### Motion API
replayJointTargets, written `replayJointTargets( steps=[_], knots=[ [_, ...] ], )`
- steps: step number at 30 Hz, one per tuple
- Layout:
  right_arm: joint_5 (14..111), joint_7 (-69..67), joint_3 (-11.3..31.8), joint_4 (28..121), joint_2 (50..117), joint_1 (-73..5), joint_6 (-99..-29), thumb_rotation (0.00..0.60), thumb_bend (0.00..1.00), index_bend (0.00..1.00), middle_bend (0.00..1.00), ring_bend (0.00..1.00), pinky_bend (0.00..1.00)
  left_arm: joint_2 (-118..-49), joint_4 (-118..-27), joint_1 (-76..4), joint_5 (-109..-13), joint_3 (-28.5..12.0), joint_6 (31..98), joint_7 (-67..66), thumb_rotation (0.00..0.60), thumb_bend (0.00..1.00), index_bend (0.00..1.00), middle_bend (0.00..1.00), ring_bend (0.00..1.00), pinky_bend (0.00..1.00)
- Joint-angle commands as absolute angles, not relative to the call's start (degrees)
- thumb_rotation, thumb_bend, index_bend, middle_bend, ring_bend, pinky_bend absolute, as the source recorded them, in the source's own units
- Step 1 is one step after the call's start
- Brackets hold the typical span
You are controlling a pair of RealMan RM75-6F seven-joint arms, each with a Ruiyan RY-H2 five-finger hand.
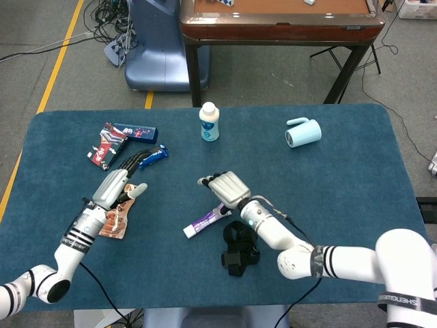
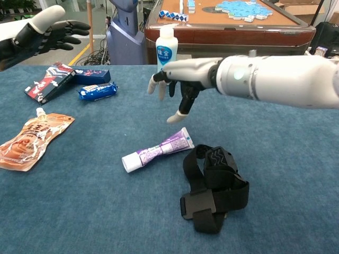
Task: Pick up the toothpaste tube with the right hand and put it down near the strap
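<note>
Right hand (image 2: pixel 177 84) spread wide, empty, above toothpaste tube (image 2: pixel 157 150) lying beside strap (image 2: pixel 214 188); tube print unreadable.

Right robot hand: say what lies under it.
Under the open right robot hand: bare blue table, with the toothpaste tube lying flat just nearer the camera, beside the strap. Nothing hidden.

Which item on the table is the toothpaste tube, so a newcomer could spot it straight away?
On the blue table, find the black strap near the front edge. Lying flat just left of it, crimped end close to the strap, is the toothpaste tube. It is the only slim white and purple tube with a white cap, below the open right hand.
</note>
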State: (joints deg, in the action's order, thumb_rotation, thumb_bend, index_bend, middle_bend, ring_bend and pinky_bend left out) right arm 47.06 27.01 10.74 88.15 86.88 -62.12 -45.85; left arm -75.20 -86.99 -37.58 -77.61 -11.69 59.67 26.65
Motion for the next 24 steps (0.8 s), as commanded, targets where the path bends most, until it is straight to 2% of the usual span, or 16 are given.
replayJointTargets(
  steps=[1, 2, 3, 6, 7, 13, 18, 24],
  knots=[
    [50.8, 24.4, 10.5, 93.1, 81.4, -57.4, -52.0, 0.600, 0.26, 0.20, 0.31, 0.28, 0.33, -72.8, -87.4, -36.2, -76.5, -10.8, 60.0, 22.9, 0.149, 0.00, 0.00, 0.00, 0.00, 0.00],
    [51.5, 23.8, 10.3, 94.1, 80.1, -56.2, -53.3, 0.600, 0.26, 0.20, 0.32, 0.28, 0.33, -72.3, -87.3, -35.8, -76.5, -10.5, 60.4, 22.2, 0.216, 0.00, 0.00, 0.00, 0.00, 0.00],
    [52.3, 23.0, 10.1, 95.0, 78.9, -55.0, -54.8, 0.600, 0.27, 0.21, 0.33, 0.29, 0.33, -71.9, -87.1, -35.3, -76.5, -10.3, 60.7, 21.6, 0.255, 0.00, 0.00, 0.00, 0.00, 0.00],
    [56.0, 21.7, 8.5, 97.5, 74.8, -50.2, -60.5, 0.600, 0.27, 0.28, 0.38, 0.32, 0.34, -70.7, -85.9, -33.3, -76.3, -9.4, 62.6, 19.8, 0.546, 0.05, 0.00, 0.00, 0.00, 0.01],
    [56.9, 21.3, 8.0, 98.2, 73.7, -48.9, -62.0, 0.600, 0.28, 0.30, 0.39, 0.33, 0.34, -70.4, -85.3, -32.7, -76.4, -9.1, 63.2, 19.4, 0.599, 0.07, 0.00, 0.00, 0.00, 0.02],
    [62.7, 18.3, 3.9, 101.2, 67.3, -39.7, -70.6, 0.600, 0.32, 0.41, 0.45, 0.38, 0.37, -68.9, -81.7, -28.4, -78.2, -6.8, 68.1, 17.0, 0.600, 0.16, 0.00, 0.00, 0.00, 0.09],
    [68.1, 14.6, 0.0, 101.3, 64.2, -31.2, -78.4, 0.600, 0.33, 0.48, 0.49, 0.43, 0.37, -67.9, -80.9, -23.8, -80.5, -3.8, 73.3, 13.0, 0.600, 0.17, 0.00, 0.00, 0.00, 0.09],
    [71.9, 13.1, -3.4, 101.0, 62.1, -22.2, -86.5, 0.600, 0.33, 0.50, 0.51, 0.45, 0.37, -67.0, -84.0, -18.3, -81.5, -1.5, 79.4, 6.7, 0.600, 0.17, 0.00, 0.00, 0.00, 0.09]
  ],
)
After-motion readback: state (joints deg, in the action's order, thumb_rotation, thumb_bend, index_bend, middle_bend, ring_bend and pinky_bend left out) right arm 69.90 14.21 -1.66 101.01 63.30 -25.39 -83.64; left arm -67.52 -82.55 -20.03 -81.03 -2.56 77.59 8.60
